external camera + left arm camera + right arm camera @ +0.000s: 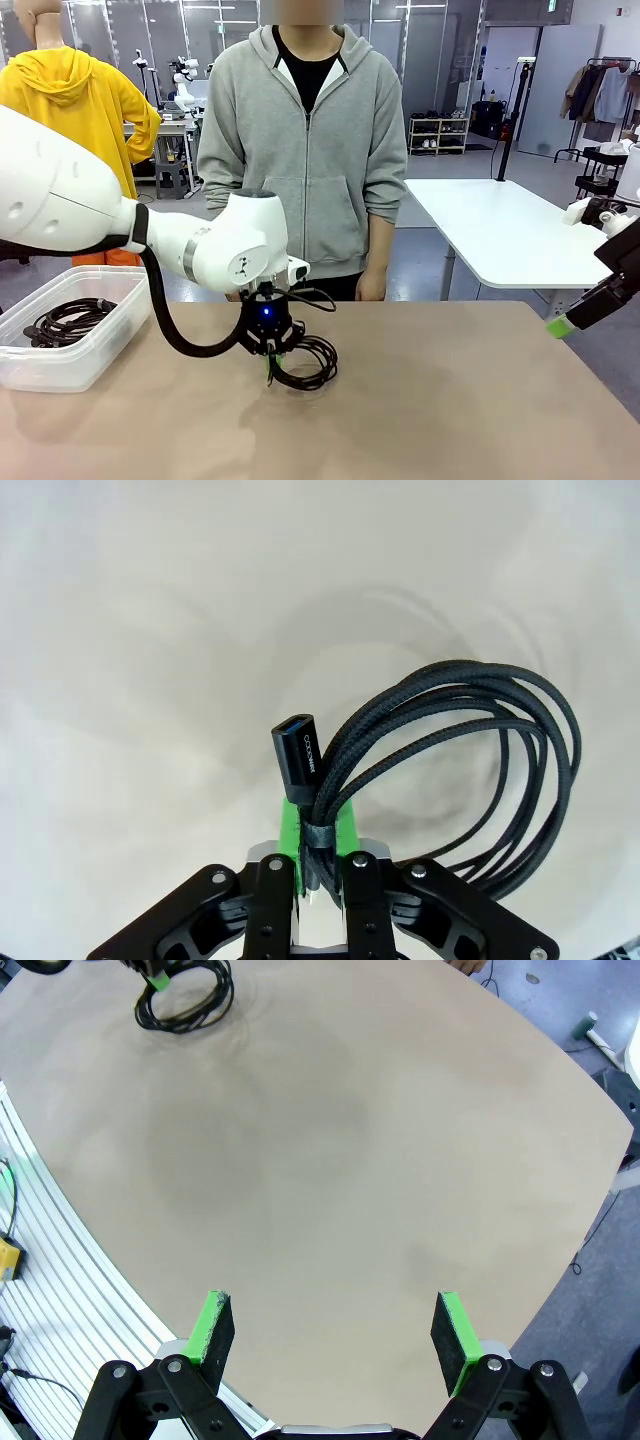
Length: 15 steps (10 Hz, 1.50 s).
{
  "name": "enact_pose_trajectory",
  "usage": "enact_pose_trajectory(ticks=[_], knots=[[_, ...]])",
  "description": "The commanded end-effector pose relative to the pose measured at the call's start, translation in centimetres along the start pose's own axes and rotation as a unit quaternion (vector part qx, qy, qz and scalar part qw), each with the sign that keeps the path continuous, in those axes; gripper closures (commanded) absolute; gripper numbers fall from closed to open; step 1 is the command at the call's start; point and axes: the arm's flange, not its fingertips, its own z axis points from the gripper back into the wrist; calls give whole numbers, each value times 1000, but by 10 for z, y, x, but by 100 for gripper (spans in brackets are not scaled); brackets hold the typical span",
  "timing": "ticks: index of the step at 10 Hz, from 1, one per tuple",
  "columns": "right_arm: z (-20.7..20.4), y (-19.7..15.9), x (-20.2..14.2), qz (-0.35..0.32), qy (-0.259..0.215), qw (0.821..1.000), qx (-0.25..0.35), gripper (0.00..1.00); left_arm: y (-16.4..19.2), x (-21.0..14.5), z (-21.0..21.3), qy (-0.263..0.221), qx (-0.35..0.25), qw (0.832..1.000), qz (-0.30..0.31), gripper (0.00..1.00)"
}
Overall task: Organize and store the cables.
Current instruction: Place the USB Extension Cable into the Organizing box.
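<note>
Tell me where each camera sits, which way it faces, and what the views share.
Front view: between the arms, facing the person across the table; left gripper on the coiled cable, clear bin at left.
Left wrist view: looks down its closed fingers at that cable.
Right wrist view: looks past its open right gripper across the tabletop.
Shared: all three show the coiled cable.

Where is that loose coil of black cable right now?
Mid-table in the front view, the coiled cable is pinched in the left gripper, right of the plastic bin.
</note>
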Motion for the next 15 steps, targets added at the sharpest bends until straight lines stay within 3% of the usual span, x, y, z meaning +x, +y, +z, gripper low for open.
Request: enact_pose_trajectory(ticks=[1,5,6,11,12,13,15], knots=[[1,0,0,-3,-1,1000,-2,0,22,-11,56,-31,36,999,-27,100],[1,0,0,-3,-1,1000,-2,0,32,-33,116,-74,38,990,-110,100],[1,0,0,-3,-1,1000,-2,0,21,-18,113,-56,27,996,-64,100],[1,0,0,-3,-1,1000,-2,0,21,-18,113,-56,27,996,-64,100],[1,0,0,-3,-1,1000,-2,0,24,-20,107,-51,32,996,-71,85],[1,0,0,-3,-1,1000,-2,0,50,-10,123,-77,45,992,-89,85],[1,0,0,-3,-1,1000,-2,0,137,2,159,-122,73,982,-124,85]])
